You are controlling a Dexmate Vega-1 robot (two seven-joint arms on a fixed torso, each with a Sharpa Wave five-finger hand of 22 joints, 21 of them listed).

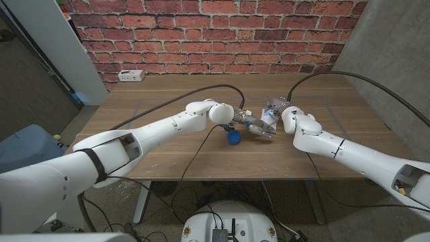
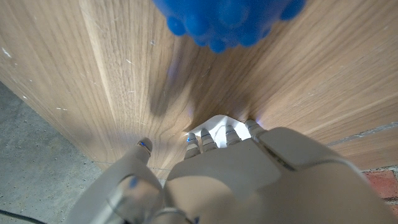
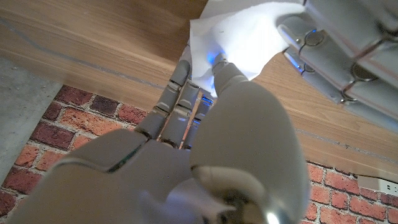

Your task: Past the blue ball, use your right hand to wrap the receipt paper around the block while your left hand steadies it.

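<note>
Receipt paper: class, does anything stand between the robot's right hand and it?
Nothing visible does. The right hand already has its fingers on the white receipt paper, with the left hand against the paper from the other side. The blue ball sits nearer the robot, out of the way.

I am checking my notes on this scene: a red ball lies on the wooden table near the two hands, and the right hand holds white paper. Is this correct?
Not quite: the ball is blue, not red, as the head view and the left wrist view show. The rest stands: it lies on the wooden table near the left hand and the right hand, and the right hand holds white paper.
</note>
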